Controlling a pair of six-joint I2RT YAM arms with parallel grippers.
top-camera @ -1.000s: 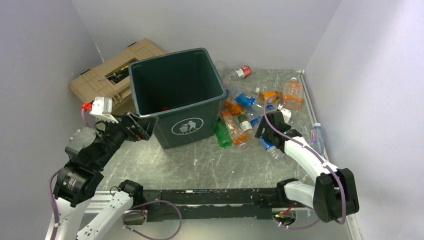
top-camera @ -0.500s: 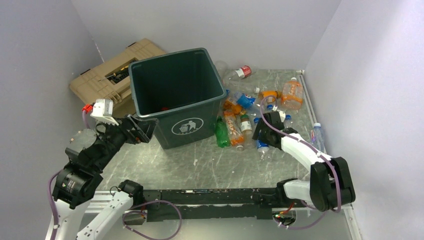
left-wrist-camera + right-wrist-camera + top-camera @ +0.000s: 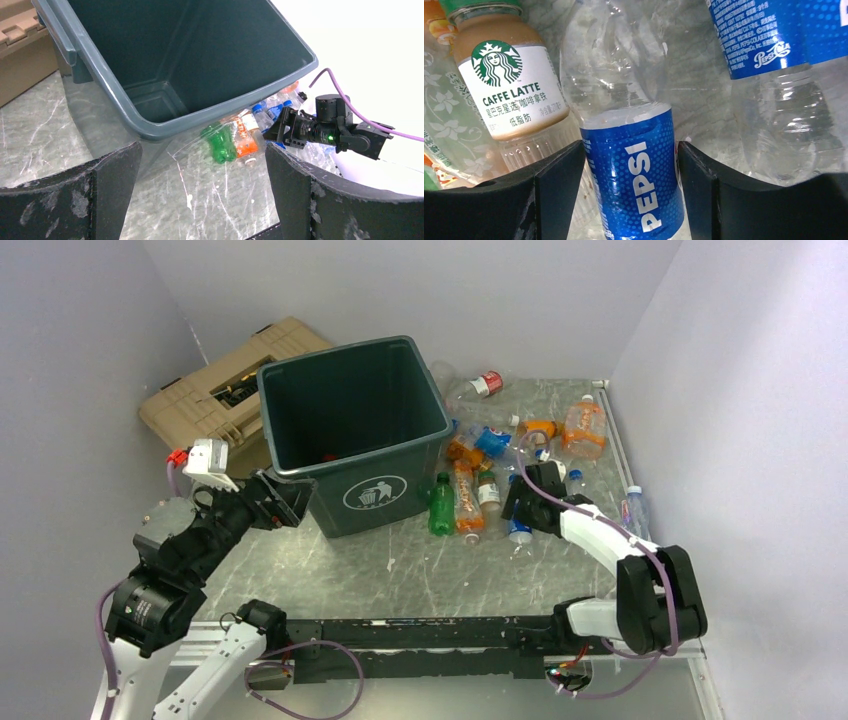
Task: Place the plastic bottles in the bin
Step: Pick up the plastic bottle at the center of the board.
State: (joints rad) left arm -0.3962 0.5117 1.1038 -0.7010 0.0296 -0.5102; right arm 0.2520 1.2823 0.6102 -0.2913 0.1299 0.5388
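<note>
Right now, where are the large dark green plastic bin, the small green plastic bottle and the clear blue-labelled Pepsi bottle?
Dark green bin [image 3: 405, 495]: top external view, front wall.
Green bottle [image 3: 441, 512]: top external view, body.
Pepsi bottle [image 3: 634, 175]: right wrist view, blue label.

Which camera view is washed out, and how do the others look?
Left wrist view: upper right burns out to pure white, though the bin stays well exposed. Right wrist view: sharp, Pepsi bottle label legible, bright glints on clear plastic. Top external view: even, soft light.
</note>
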